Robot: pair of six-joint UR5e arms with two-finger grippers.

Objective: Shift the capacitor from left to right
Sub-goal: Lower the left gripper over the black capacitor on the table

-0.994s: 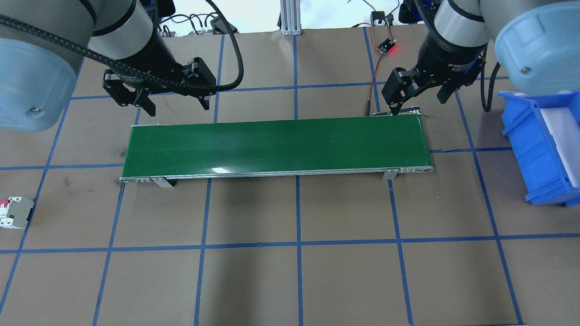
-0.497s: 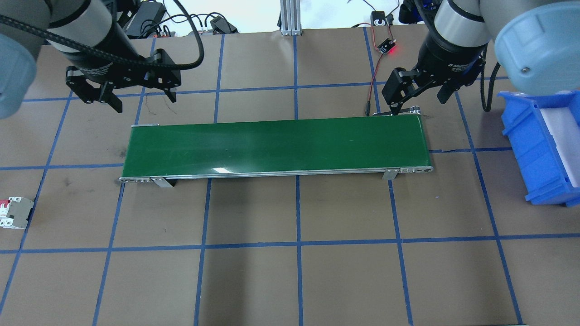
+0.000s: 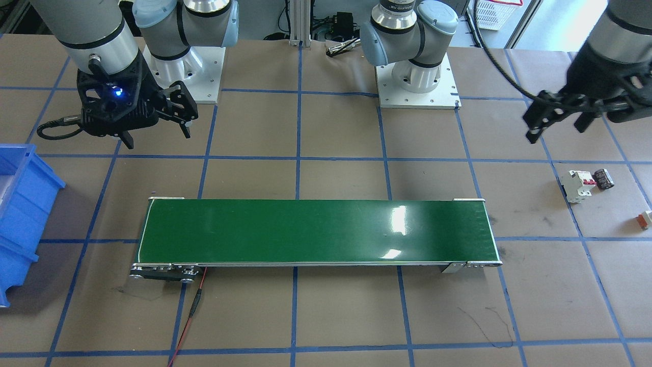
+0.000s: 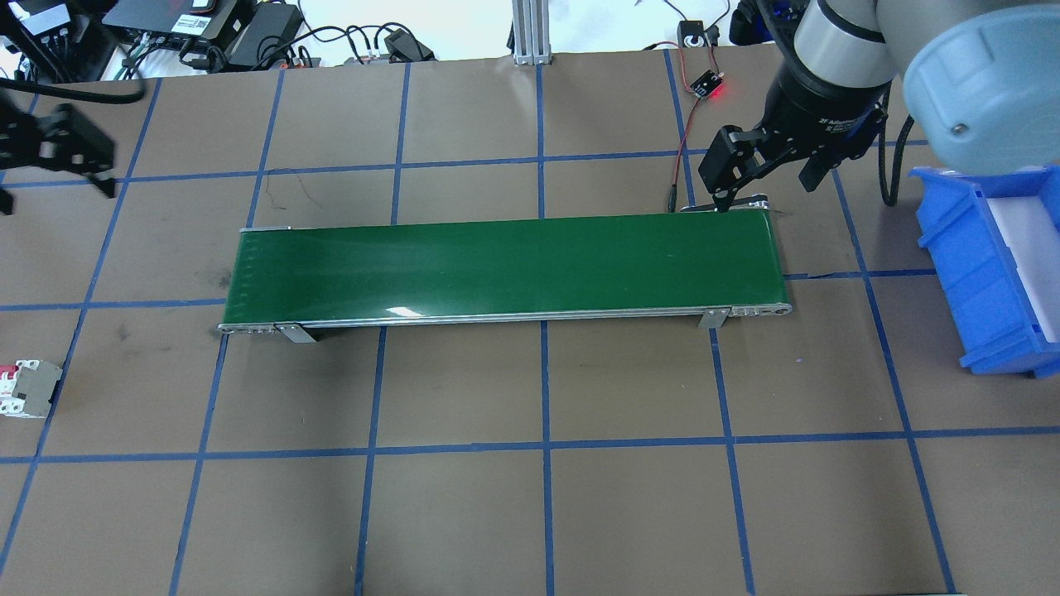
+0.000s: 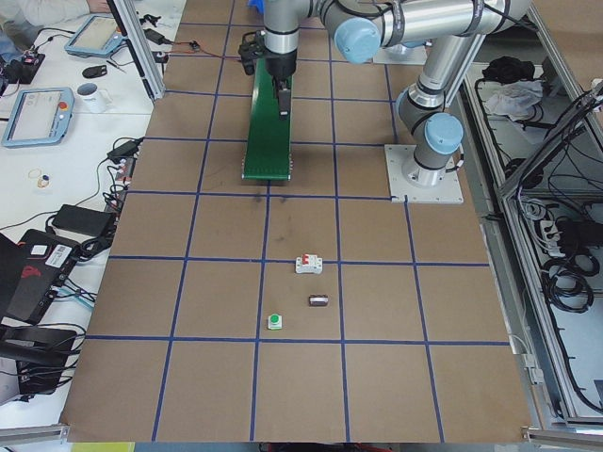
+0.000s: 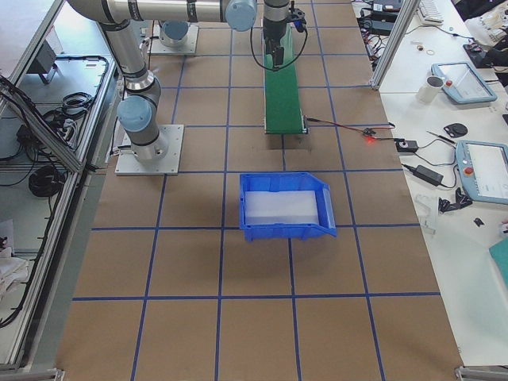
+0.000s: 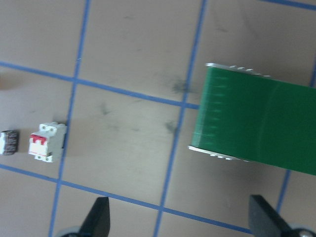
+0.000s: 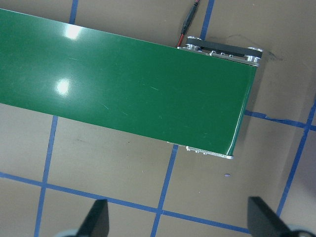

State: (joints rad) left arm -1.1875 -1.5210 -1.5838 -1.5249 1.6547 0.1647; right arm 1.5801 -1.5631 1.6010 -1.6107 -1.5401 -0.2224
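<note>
The left gripper (image 3: 558,121) hung in the air with its jaws spread wide and nothing between them. Its wrist camera showed only bare table between the two fingertips (image 7: 100,216). By that evidence the task had hardly begun, with no grasp made and nothing lifted. The capacitor (image 3: 604,179) lay on its side on the table at the robot's left end. It sat just beside the white circuit breaker (image 3: 578,185), on the side away from the green conveyor belt (image 3: 316,232). In the left wrist view the capacitor (image 7: 9,142) sat at the frame's very edge, well off the line between the fingers. The gripper therefore probably needed to travel further outward past the breaker, line up over the capacitor, and descend before closing. A tiny orange-and-white block (image 3: 645,218) lay apart from both. At the belt's other end the right gripper (image 3: 155,133) hovered near the belt's corner, its jaws also wide apart and empty. The blue bin (image 3: 23,204) stood beyond it at the table's right end. The pickup, the transfer across and the set-down on the right were all left to do.
</note>
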